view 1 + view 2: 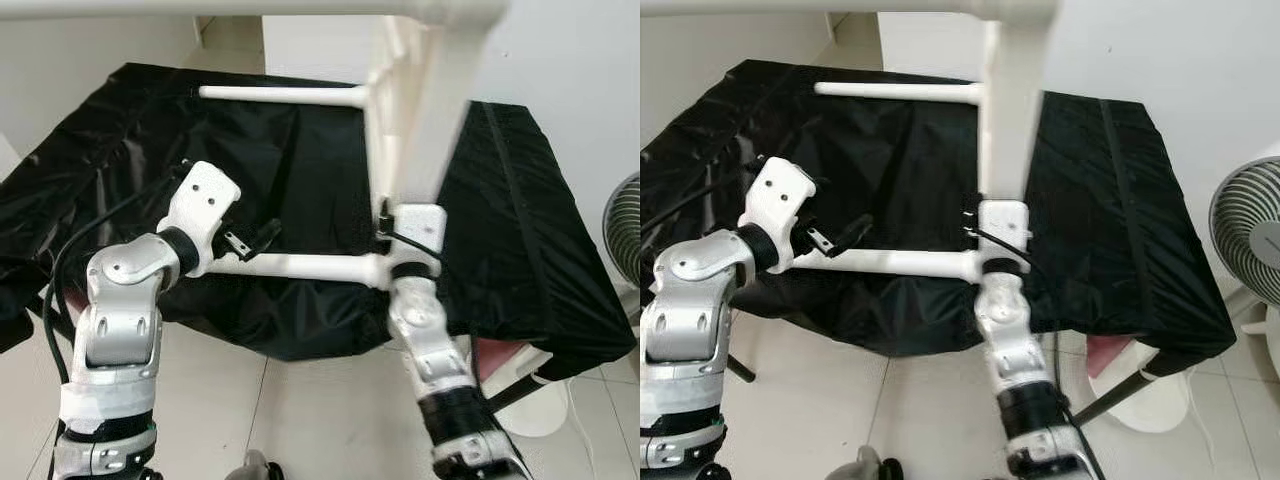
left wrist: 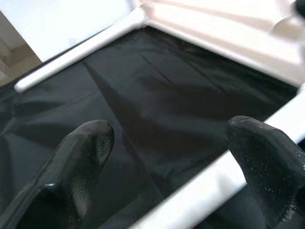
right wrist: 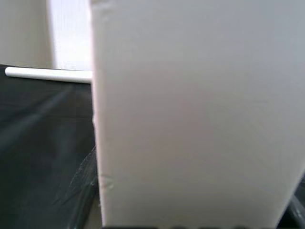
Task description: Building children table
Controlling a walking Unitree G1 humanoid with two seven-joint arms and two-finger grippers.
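Note:
A white table frame stands on its side over the black-covered table (image 1: 520, 220). It has a wide tabletop panel (image 1: 420, 130) standing on its edge, an upper rod (image 1: 280, 94) and a lower rod (image 1: 310, 266) pointing to my left. My right gripper (image 1: 385, 228) is shut on the foot of the tabletop panel, which hides most of its fingers; the panel (image 3: 190, 119) sits very close in the right wrist view. My left gripper (image 1: 250, 241) is open at the lower rod's free end. In the left wrist view the rod (image 2: 200, 191) passes by one of the spread fingers (image 2: 86, 157).
The black cloth hangs over the table's near edge (image 1: 300, 340). A white standing fan (image 1: 1250, 230) and its round base (image 1: 1145, 400) are at the right, beside a dark table leg. Light tiled floor (image 1: 840, 400) lies below me. A white wall stands behind.

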